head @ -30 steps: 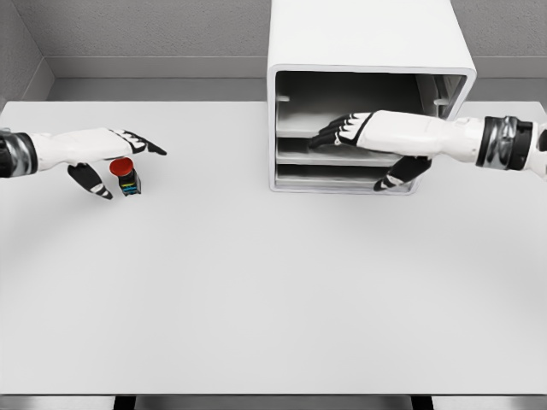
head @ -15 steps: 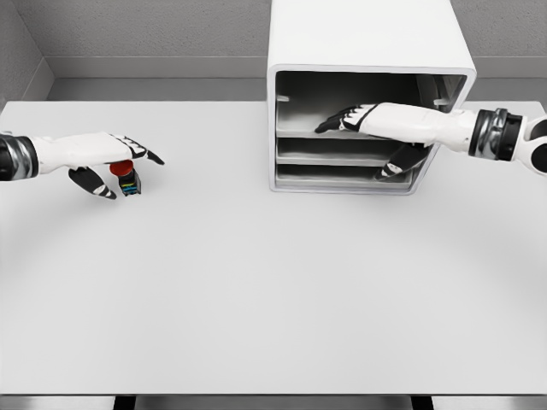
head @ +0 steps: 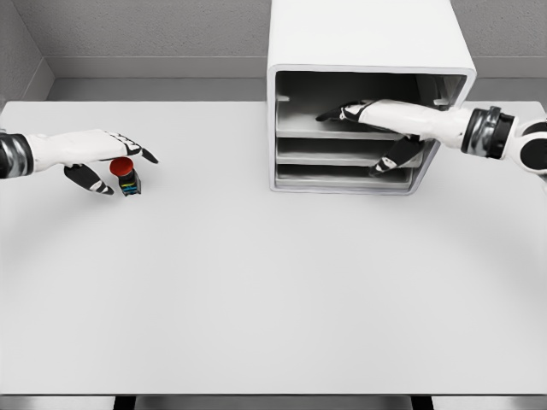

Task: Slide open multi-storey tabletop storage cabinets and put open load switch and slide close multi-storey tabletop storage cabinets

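While the spread right hand [head: 363,114] reaches inside the cabinet [head: 369,94] — the open left hand [head: 102,152] hovers over the switch [head: 126,176].

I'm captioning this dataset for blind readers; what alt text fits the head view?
A white robot's right hand reaches into the top shelf of a white storage cabinet at the back of a white table. At left, the left hand hovers over a small red-topped load switch, fingers spread.
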Controlling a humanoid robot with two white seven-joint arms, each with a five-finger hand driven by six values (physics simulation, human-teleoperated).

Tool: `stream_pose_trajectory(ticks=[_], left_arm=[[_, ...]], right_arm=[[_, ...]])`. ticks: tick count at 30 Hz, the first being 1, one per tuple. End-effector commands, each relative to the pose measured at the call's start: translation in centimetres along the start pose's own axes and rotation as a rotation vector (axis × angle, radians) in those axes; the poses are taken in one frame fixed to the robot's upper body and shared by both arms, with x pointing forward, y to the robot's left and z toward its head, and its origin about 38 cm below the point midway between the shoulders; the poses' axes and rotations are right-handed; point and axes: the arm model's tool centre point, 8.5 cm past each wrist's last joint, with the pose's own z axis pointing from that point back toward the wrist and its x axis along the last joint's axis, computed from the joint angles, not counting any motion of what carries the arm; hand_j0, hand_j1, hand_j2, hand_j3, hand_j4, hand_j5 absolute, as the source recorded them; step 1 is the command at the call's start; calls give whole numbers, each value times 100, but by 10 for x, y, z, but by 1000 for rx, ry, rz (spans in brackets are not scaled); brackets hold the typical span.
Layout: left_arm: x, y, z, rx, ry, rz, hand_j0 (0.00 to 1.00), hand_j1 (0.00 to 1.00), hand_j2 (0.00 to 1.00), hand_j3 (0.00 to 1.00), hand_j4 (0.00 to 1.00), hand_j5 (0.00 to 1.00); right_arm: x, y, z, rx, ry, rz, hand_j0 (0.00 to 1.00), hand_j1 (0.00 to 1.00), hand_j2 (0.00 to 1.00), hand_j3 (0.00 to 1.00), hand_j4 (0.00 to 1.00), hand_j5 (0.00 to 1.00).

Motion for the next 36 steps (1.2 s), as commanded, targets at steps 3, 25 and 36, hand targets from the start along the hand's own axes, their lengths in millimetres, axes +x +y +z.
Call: stream_pose_trajectory(ticks=[3, 25, 36], left_arm=[[-1, 0, 0, 5, 4, 8, 77, 77, 77, 77, 77, 77], [2, -1, -5, 0, -7, 9, 58, 58, 58, 58, 58, 58], [1, -1, -3, -3, -4, 9, 48, 48, 48, 48, 48, 48]], right_arm=[[-4, 17, 2, 82, 23, 70, 100, 100, 100, 100, 100, 100], [63, 30, 45, 144, -131, 147, 100, 100, 100, 100, 100, 100], [83, 35, 72, 166, -149, 163, 100, 100, 100, 100, 100, 100]])
